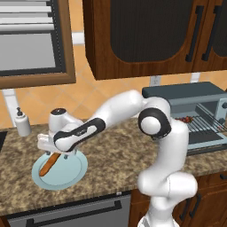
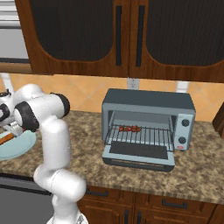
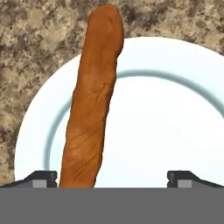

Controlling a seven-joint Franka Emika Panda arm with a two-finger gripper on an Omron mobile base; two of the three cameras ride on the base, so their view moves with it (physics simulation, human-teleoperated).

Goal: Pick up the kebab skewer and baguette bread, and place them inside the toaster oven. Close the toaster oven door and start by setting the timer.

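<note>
The baguette bread [image 3: 92,109] lies across a pale blue plate [image 3: 166,131], one end reaching past the rim onto the counter. My gripper [image 3: 113,179] hovers open just above it, with the loaf close to the left fingertip [image 3: 41,178]. From the left base view the gripper [image 1: 57,154] points down over the baguette bread [image 1: 48,165] on the plate [image 1: 71,175]. The toaster oven [image 2: 148,105] stands on the counter with its door [image 2: 138,158] folded down. The kebab skewer [image 2: 129,128] rests on the wire rack inside.
A white soap dispenser [image 1: 22,123] stands behind the plate near the wall. A dishwasher front [image 1: 75,215] sits under the counter edge. Dark wood wall cabinets [image 2: 118,35] hang above the oven. The oven's knobs [image 2: 185,131] are on its right side.
</note>
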